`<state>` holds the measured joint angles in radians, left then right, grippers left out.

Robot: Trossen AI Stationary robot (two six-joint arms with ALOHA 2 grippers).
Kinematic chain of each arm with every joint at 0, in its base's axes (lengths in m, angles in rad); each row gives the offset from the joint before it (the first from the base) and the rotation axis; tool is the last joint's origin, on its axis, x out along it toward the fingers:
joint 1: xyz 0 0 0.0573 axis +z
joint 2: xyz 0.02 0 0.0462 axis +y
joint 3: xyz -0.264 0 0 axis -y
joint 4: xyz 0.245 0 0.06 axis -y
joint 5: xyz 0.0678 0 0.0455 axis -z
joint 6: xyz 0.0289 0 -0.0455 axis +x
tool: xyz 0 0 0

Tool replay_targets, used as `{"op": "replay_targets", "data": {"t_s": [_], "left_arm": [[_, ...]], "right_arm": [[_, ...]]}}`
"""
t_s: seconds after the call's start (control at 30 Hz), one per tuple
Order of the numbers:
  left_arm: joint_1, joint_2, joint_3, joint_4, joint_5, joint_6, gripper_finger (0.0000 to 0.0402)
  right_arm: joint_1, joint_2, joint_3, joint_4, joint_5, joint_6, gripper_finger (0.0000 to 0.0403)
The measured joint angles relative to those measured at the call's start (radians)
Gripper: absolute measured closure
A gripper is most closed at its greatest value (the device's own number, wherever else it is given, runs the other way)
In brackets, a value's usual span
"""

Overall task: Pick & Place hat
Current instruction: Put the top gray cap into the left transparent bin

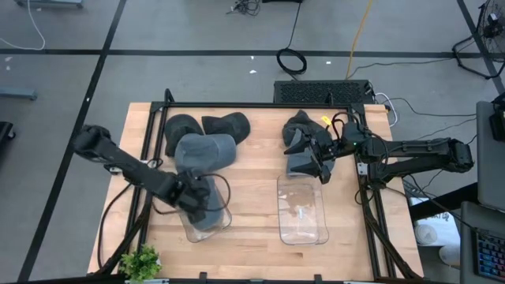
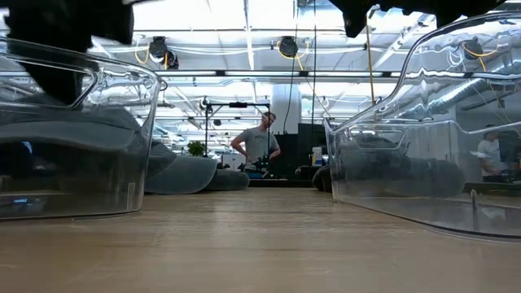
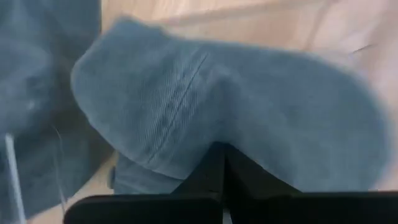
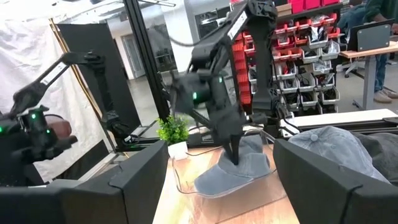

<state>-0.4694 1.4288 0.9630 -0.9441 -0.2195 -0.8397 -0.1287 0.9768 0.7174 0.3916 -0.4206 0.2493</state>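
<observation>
My left gripper (image 1: 197, 202) is shut on a grey-blue corduroy hat (image 4: 233, 171) over the left clear container (image 1: 207, 225); the hat fills the left wrist view (image 3: 236, 106). Another grey-blue hat (image 1: 207, 150) lies on the table just beyond, with two dark hats (image 1: 183, 126) (image 1: 227, 125) behind it. My right gripper (image 1: 322, 163) is held open, high over the table's right half, above a grey-blue hat. A dark hat (image 1: 300, 122) lies beyond it. My left gripper pinches the hat's crown cloth (image 3: 211, 148) between its two shut fingers, coming steeply from above. In the right wrist view the hat hangs below the fingers, with its lower part (image 4: 217, 182) down inside the container's walls. Whether it rests on the floor I cannot tell.
A second clear container (image 1: 301, 209) stands at the middle right. A small green plant (image 1: 142, 262) sits at the near left corner. A black frame rail (image 1: 260, 104) runs along the table's far edge. A person (image 2: 259, 148) stands in the room beyond.
</observation>
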Motion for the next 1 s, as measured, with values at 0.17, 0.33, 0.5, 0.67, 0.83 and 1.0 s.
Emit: {"op": "replay_targets", "data": {"t_s": [0.17,0.33,0.5,0.67,0.83,1.0], "left_arm": [[0.033,0.094,0.0,0.036,0.058,0.034,0.0401],[0.065,0.108,0.012,-0.006,0.074,0.056,0.0401],[0.066,0.045,0.098,-0.13,0.021,0.024,0.0401],[0.007,0.013,0.172,-0.105,0.021,0.046,0.0401],[-0.028,0.044,0.14,0.028,0.042,0.076,0.0401],[0.004,0.12,0.061,0.1,0.076,0.072,0.0401]], "right_arm": [[0.0,0.0,0.0,0.001,0.0,0.0,0.0124],[0.0,0.0,0.0,0.001,0.0,0.0,0.0124],[0.0,0.0,0.0,0.001,0.0,0.0,0.0124],[0.0,0.0,0.0,0.0,0.0,0.0,0.0124],[0.0,0.0,0.0,0.0,0.0,0.0,0.0124],[0.0,0.0,0.0,0.0,0.0,0.001,0.0124]]}}
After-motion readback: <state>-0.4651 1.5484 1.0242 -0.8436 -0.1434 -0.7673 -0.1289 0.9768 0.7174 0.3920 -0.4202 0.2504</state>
